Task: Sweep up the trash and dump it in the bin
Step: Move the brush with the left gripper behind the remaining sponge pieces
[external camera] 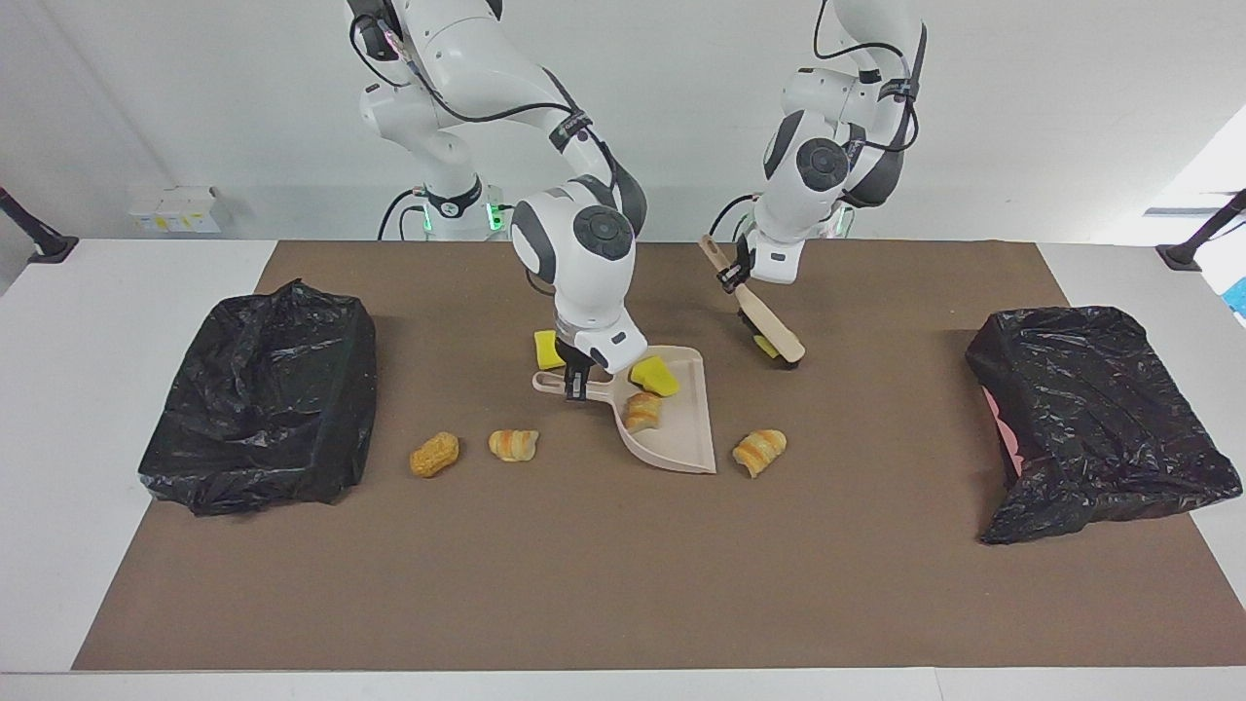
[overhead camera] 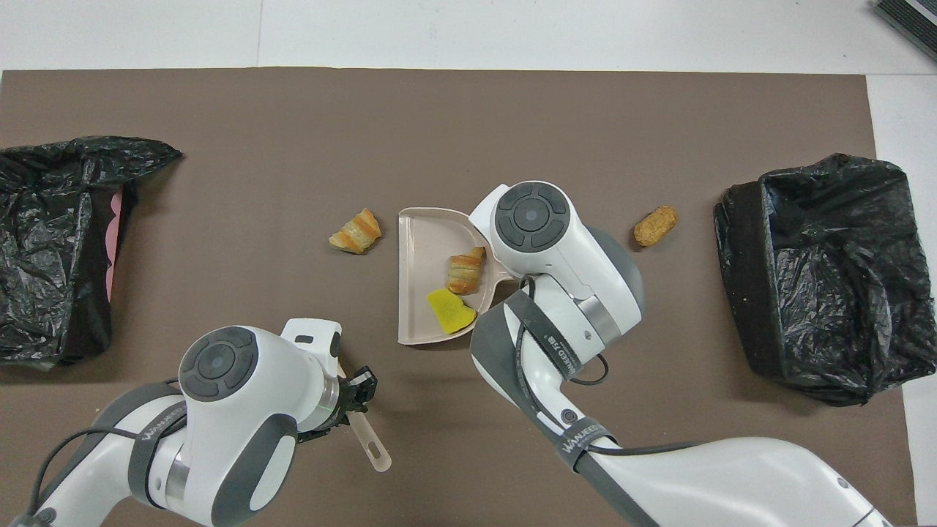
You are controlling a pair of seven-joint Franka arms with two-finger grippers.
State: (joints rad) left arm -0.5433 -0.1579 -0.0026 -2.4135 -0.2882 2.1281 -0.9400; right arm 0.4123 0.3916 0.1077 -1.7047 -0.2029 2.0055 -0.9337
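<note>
Black-bagged bins (external camera: 258,394) (external camera: 1095,419) are flanking my desk (external camera: 584,565); left tool (external camera: 732,274) is clamping the brush (external camera: 769,326), right tool (external camera: 576,375) is clamping the dustpan (external camera: 681,438) handle among trash (external camera: 759,451).

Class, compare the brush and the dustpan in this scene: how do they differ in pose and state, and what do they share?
The brush tilts steeply, bristle end down at the mat; the dustpan lies flat on it. The brush carries nothing, while the dustpan holds a yellow sponge chunk and a pastry piece. The left gripper grips the brush; the right gripper grips the dustpan's handle. Both are beige and firmly held.
</note>
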